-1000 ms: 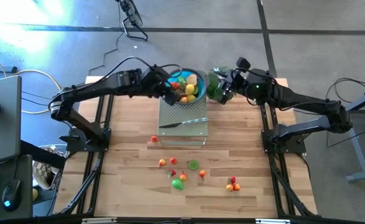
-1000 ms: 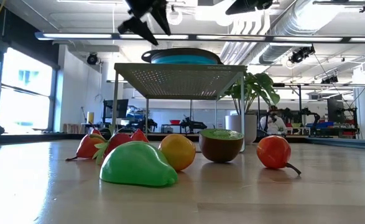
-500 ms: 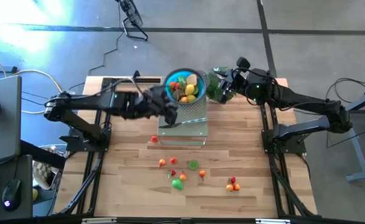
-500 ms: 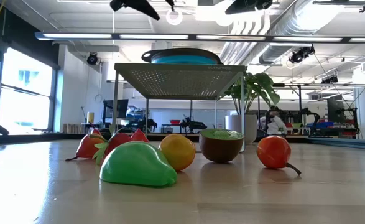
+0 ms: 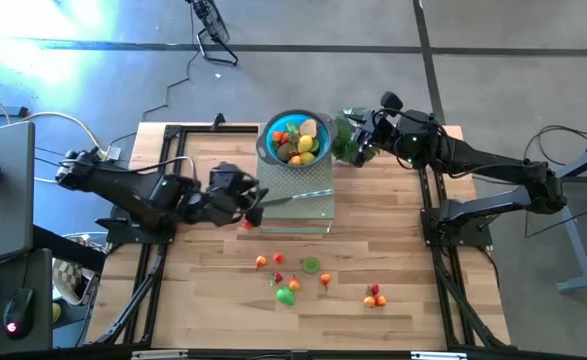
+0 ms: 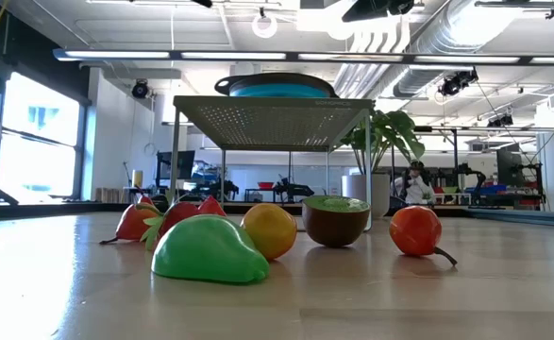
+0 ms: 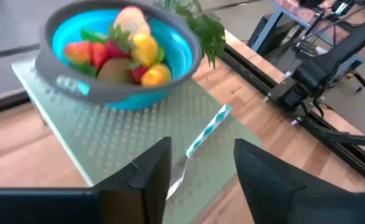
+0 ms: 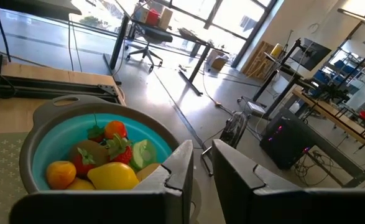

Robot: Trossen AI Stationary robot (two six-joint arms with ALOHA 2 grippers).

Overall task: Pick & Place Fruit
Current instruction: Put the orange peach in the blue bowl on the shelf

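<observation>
Light wooden slatted table (image 5: 203, 300), seen from above. Nearest the front edge, loose small toy fruits (image 5: 318, 278): green pear (image 6: 209, 250) foremost in the low view, orange round fruit (image 6: 269, 230) and red strawberries (image 6: 177, 216) just behind it, halved brown kiwi (image 6: 335, 220) and red-orange fruit with stem (image 6: 416, 230) alongside. One more red fruit (image 5: 247, 224) apart, near the front corner of the perforated grey-green metal stand (image 5: 295, 205).

On the stand: slim silver knife with turquoise handle (image 7: 205, 131), and blue bowl with grey rim (image 5: 295, 139) at the far end, filled with further toy fruits (image 8: 101, 158). Leafy green plant (image 5: 347, 136) just beside the bowl.

Left gripper (image 5: 252, 203) high over the table, just beside the stand's near-left corner and above the lone red fruit; fingers (image 7: 145, 174) parted, nothing between them, no contact visible. Right gripper (image 5: 365, 150) beside the plant, close to the bowl rim; fingers (image 8: 232, 168) set close together, narrow gap, nothing held.

Beyond: grey floor, cables, desks, large windows, person far off.
</observation>
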